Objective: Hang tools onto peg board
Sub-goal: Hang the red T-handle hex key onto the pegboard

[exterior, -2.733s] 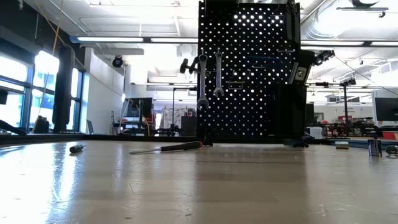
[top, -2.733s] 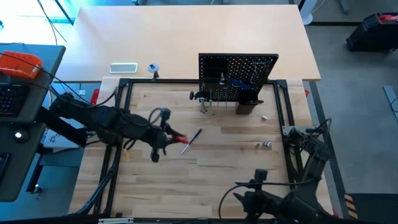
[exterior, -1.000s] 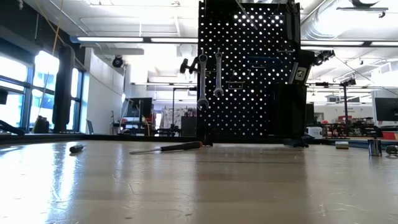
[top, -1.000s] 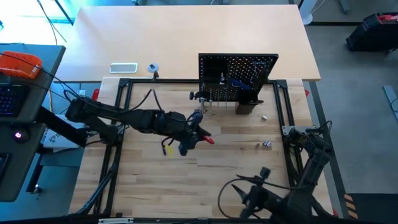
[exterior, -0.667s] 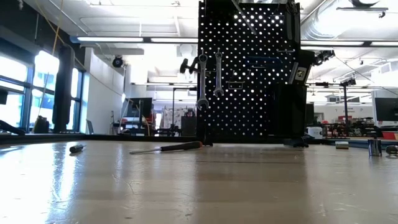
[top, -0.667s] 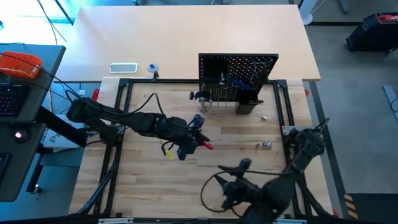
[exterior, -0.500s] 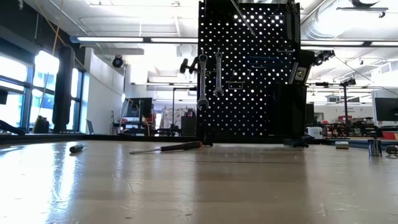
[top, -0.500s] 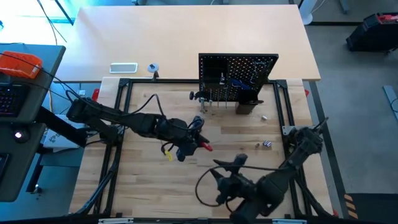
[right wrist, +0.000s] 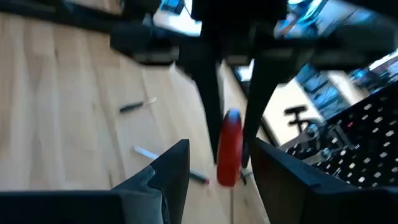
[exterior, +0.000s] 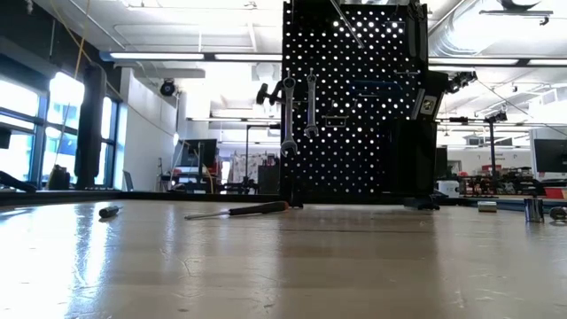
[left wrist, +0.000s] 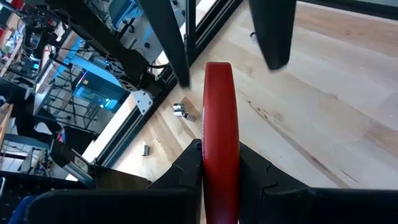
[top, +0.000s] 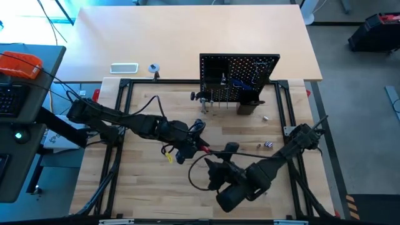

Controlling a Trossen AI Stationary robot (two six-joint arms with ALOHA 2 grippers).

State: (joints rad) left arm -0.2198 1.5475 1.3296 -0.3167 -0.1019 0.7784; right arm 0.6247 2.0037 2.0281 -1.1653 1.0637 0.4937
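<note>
Wooden planks made up your work surface point(top: 156, 181), ringed by a black frame, with a pale desk beyond it at 12 o'clock. Starting at 9 o'clock, your left arm reached in across the planks, and your left gripper point(top: 190, 145) sat near the table's centre, clamped on the red-handled screwdriver point(top: 203, 147). Your left wrist camera confirmed that hold: the red handle point(left wrist: 219, 140) was pinched between the two dark fingers point(left wrist: 186, 168), with its free end pointing out over the wood. Small metal bits point(left wrist: 181, 111) lay on the planks past it.

Just to the right, your right gripper point(top: 224, 156) faced the left one at close range, with the right arm running back toward 3 o'clock. Its fingers point(right wrist: 168, 168) stood apart and held nothing; the red handle point(right wrist: 229, 149) hung ahead of them in the other gripper's grasp.

At 12 o'clock the peg board point(top: 239, 76) stood upright at the far edge of the planks. From table height you could see two silver wrenches point(exterior: 299, 111) hanging on its left side. Another screwdriver point(exterior: 237, 211) lay flat on the wood in front of the board's lower left corner, and a small dark tool point(exterior: 109, 211) lay farther left. More metal bits point(top: 268, 144) rested at 3 o'clock
</note>
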